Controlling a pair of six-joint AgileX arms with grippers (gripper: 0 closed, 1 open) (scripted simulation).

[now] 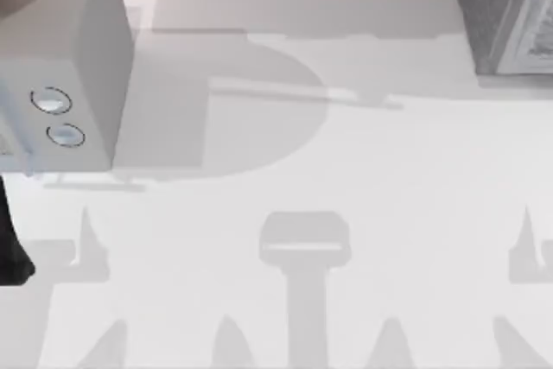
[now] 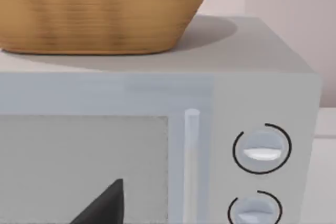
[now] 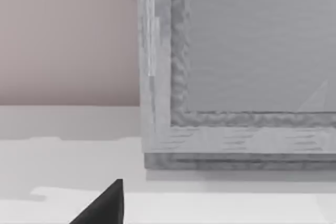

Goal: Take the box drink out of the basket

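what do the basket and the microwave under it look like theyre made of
The basket looks like woven wicker or rattan: tan, matte, with fine horizontal weave bands. The microwave it sits on looks like smooth painted metal or plastic, pale grey with a flat satin finish; which one is unclear. Its two knobs look like glossy white plastic ringed in black, and its door handle like a pale, slightly shiny bar.

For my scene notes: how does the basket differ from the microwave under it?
The basket is woven and tan; the microwave is smooth and pale grey. The basket has rounded sides; the microwave is boxy, with two knobs. Both stand upright, the basket resting on the microwave.
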